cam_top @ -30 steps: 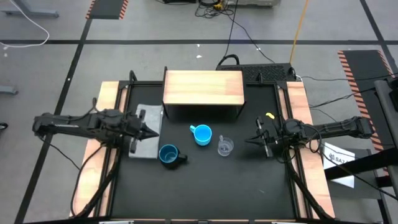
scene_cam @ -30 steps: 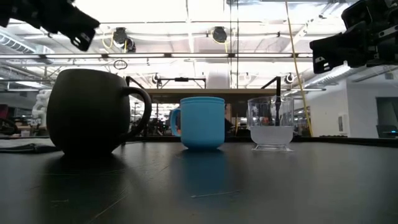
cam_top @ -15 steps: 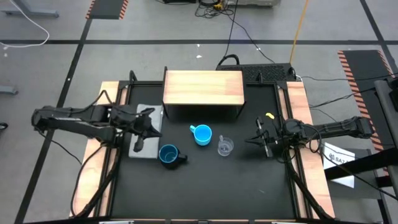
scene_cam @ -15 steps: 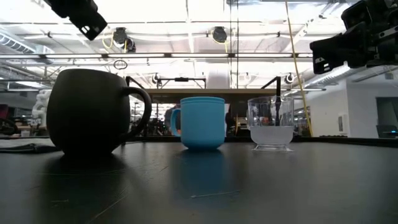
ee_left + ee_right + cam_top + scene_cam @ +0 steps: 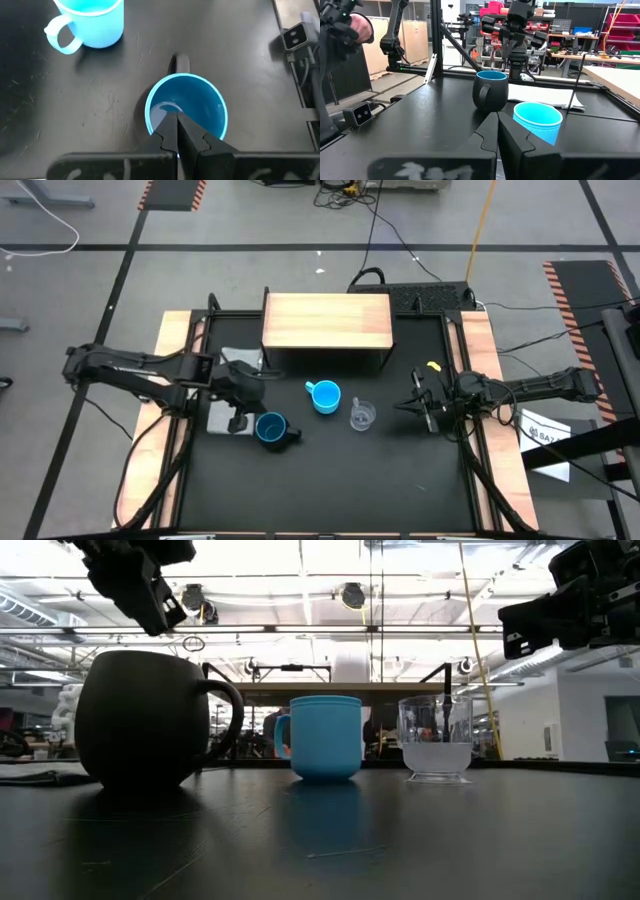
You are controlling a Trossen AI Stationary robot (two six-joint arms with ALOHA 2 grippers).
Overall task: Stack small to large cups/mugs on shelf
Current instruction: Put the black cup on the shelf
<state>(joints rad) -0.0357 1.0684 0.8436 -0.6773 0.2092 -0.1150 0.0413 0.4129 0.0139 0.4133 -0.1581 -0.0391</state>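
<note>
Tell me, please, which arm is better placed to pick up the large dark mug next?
Left. The left claw hangs just beside the dark mug, fingers shut. The right claw waits beyond the clear cup.

Our left gripper (image 5: pixel 240 421) hangs just beside the navy mug (image 5: pixel 271 429), fingers pressed together; our right gripper (image 5: pixel 418 405) waits well past it, also closed.

Navy mug (image 5: pixel 270 428), blue inside, stands upright, handle toward 4 o'clock. Light-blue cup (image 5: pixel 325 396) at its 2 o'clock; clear cup (image 5: pixel 362 416) beyond. Empty wooden shelf (image 5: pixel 326 321) at 12 o'clock.
</note>
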